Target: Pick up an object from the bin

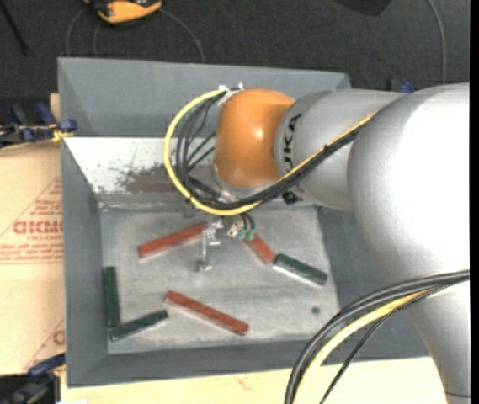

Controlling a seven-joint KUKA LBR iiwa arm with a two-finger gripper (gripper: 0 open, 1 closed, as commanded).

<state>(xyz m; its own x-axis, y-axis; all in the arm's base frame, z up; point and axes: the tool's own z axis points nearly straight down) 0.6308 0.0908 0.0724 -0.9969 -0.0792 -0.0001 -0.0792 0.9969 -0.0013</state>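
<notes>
Bin floor (256,295) grey, seemingly scuffed.

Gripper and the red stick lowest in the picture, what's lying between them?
Nothing. In the camera view, only bare bin floor separates the gripper from that red stick.

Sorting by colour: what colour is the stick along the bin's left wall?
Dark green stick, camera view.

You get light from above, fairly even. Floor of the bin (79,251) reads bright; its far wall sits in shade. Broad soft sheen on the pale shell of the arm (407,167), a dull highlight atop the orange cover (252,129). Dark ground beyond the bin is dim.
</notes>
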